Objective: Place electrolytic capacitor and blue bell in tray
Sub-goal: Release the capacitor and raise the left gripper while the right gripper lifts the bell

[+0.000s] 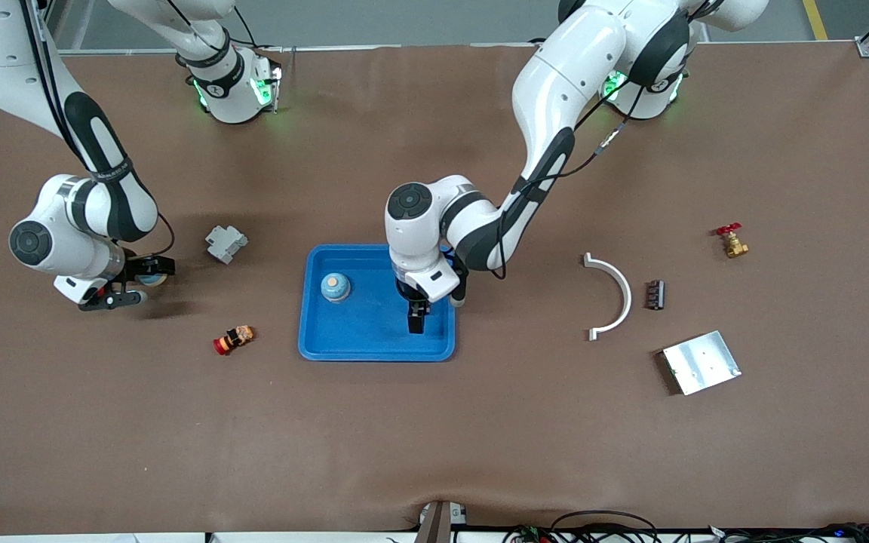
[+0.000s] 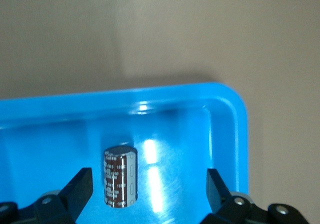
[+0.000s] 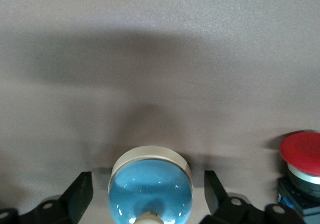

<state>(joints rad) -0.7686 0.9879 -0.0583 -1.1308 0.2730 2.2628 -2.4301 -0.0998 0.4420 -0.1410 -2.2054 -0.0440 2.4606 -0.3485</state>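
My left jaws (image 2: 147, 184) hang wide open over the shallow bright-blue plastic tray (image 2: 230, 104), holding nothing; the small brown cylindrical electrolytic capacitor (image 2: 120, 176) sits on the tray floor btwn them, near a corner; light, rigid, prob. rolls. My right jaws (image 3: 147, 181) straddle the glossy blue dome bell (image 3: 150, 196) on the table, open, not touching; smooth, slippery; I'd grip low at its white rim. A second blue dome (image 1: 336, 287) sits in the tray.
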